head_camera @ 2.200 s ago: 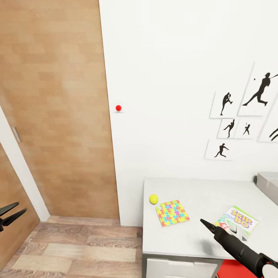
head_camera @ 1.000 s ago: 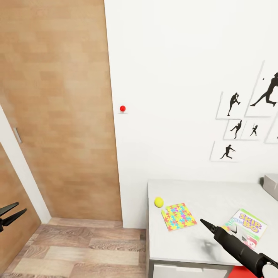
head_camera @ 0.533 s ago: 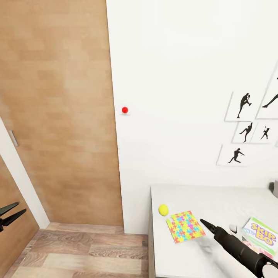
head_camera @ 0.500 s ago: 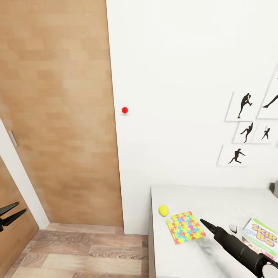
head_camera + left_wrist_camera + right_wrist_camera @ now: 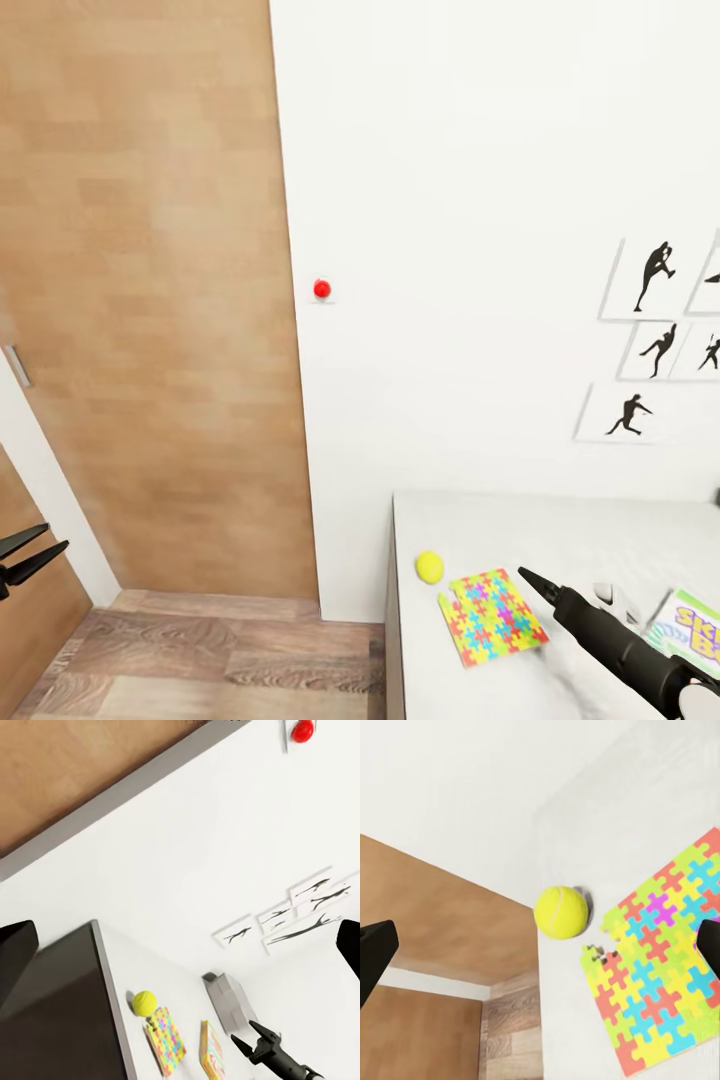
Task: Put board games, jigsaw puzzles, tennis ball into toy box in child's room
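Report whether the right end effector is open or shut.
Open. In the right wrist view its two dark fingertips sit at opposite edges, with the tennis ball and jigsaw puzzle lying untouched on the table between.

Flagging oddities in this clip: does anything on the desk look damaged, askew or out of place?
One small oddity: the thin mosaic-patterned jigsaw puzzle slab has a notch missing at the corner nearest the small yellow-green tennis ball, and it lies askew to the edge of the pale grey desk top. Nothing is spilled.
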Robot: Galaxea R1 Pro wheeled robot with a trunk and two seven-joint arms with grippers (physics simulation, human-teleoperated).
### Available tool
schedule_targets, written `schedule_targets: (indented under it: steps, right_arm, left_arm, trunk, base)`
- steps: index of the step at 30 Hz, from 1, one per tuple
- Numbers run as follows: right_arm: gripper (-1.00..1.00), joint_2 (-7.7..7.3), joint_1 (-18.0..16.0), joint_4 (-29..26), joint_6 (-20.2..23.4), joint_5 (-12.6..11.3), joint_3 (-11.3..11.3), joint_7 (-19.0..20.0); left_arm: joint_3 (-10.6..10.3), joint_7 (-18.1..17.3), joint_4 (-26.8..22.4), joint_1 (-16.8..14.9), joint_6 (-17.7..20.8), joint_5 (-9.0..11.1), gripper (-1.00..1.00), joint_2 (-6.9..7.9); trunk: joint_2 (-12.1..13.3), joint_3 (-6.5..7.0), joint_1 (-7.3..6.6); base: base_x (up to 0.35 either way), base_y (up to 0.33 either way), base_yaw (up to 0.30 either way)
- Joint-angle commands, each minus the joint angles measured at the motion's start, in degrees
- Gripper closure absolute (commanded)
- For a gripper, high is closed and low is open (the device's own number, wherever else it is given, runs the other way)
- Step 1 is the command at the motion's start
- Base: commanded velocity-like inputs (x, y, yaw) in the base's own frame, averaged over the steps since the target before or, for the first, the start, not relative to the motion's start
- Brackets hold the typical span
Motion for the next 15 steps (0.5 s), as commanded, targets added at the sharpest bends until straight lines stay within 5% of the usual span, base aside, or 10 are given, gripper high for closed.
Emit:
schedule_targets:
  steps: [1, 15]
  right_arm:
    - [-1.0, -0.01, 0.0, -0.03, 0.26, 0.04, -0.09, 0.21]
    - [-1.0, -0.02, -0.01, -0.03, 0.26, 0.04, -0.12, 0.21]
  left_arm:
    - [0.02, -0.24, 0.01, -0.03, 0.61, -0.07, -1.0, 0.0]
    - [0.02, -0.24, 0.01, -0.05, 0.61, -0.07, -1.0, 0.0]
  trunk:
    - [-0.07, -0.05, 0.04]
    - [-0.07, -0.05, 0.04]
  base:
    - [0.122, 0.017, 0.0]
    - [0.058, 0.014, 0.0]
